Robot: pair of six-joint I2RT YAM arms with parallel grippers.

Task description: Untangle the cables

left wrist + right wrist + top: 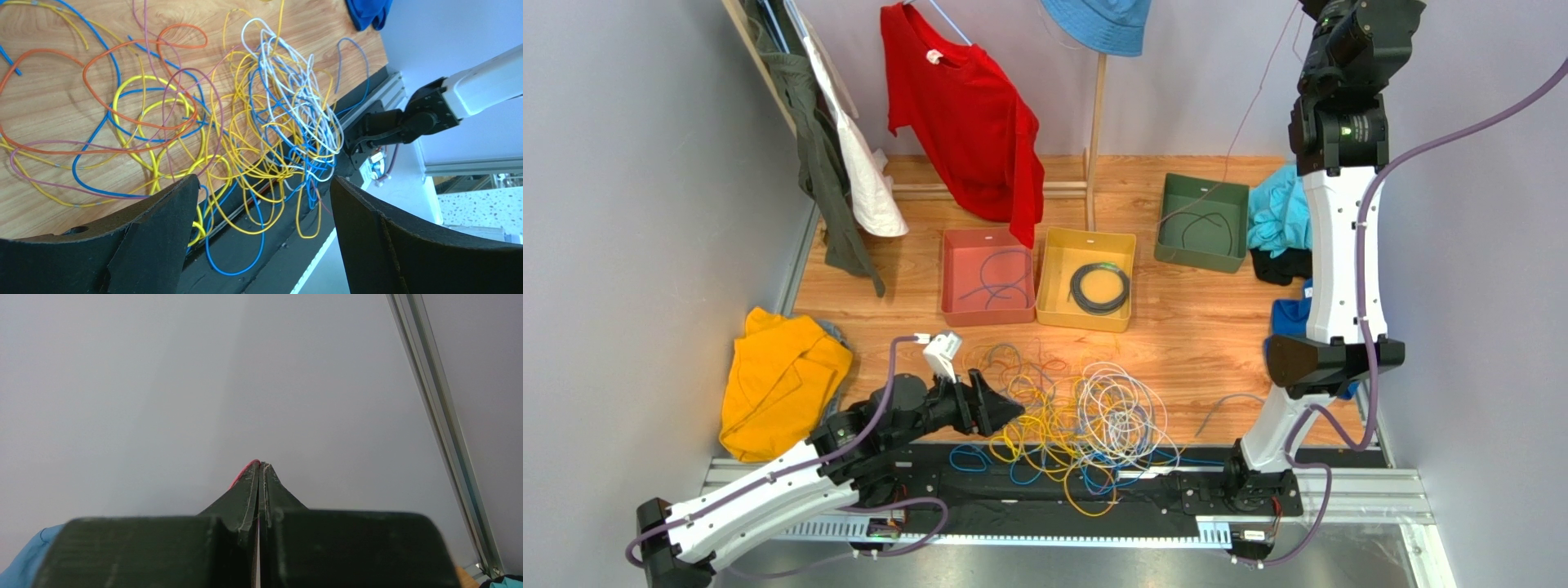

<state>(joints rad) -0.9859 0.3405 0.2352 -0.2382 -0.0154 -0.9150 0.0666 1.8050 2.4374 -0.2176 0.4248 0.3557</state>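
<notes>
Landmark: the square yellow plastic bin (1053,279) on the wooden tabletop (1210,349); every place below is told from it.
Cables: the loose tangle of thin yellow, blue, white, orange and purple cables (1081,429) lies on the near side of the yellow bin, toward my bases and apart from it. Its nearest loops spill over the tabletop's edge onto the black rail (270,251).
Left gripper: my left gripper (264,184) sits on the near side of the bin and to its left, at the left edge of the tangle. Its fingers are spread wide with nothing between them, and cable loops show through the gap.
Right arm: my right arm (1339,245) stands to the right of the bin and rises out of the top view.
Right gripper: my right gripper (260,465) faces a blank grey wall, fingers pressed together. A red sliver shows beside the tip; I cannot tell whether anything is pinched.
Inside the bin: a black coiled cable (1075,290).
Just left of the bin: a square salmon-red plastic bin (952,279) holding a blue-purple cable (995,292).
Right of the bin, farther back: a dark green plastic bin (1173,227).
Behind the bin: a red shirt (971,116) hanging.
Far left of the bin, nearer me: a crumpled orange cloth (775,380).
</notes>
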